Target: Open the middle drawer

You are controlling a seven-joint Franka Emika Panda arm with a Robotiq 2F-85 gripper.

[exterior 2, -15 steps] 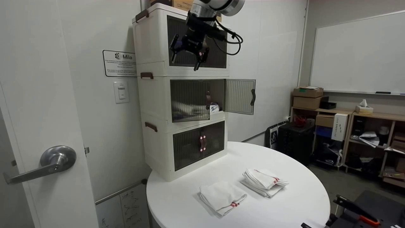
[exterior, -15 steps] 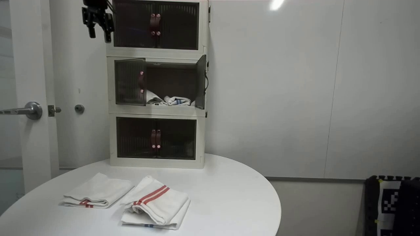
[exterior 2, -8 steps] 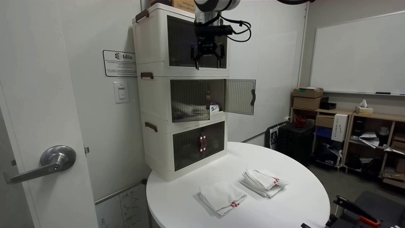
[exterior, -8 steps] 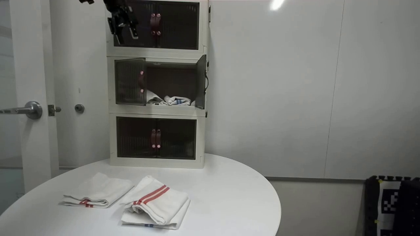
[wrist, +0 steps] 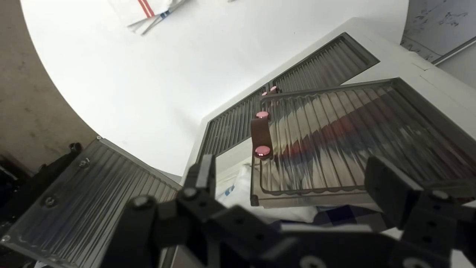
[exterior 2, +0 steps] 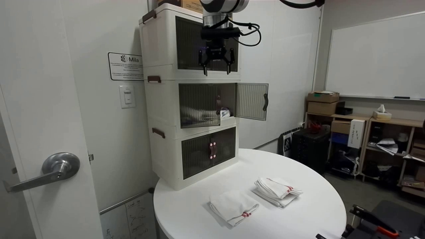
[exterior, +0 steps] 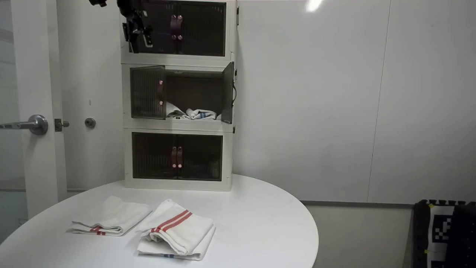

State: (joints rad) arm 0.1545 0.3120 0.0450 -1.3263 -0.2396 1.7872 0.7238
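Middle drawer (exterior: 195, 91), really a two-door compartment between the top unit (exterior 2: 159, 41) and the bottom unit (exterior 2: 166, 156), has one door (exterior 2: 251, 101) swung wide and the other door (exterior 2: 199, 104) only partly out, so I judge that second one to be the job left. I'd lower the hand (exterior 2: 216, 73), spread and holding nothing above it, until it can push the free edge (wrist: 255, 180) from within, then swing outward in a slow arc. Around that path I have cloths (exterior: 201, 114) lying inside, and the strap handle (wrist: 261, 134) could snag me.
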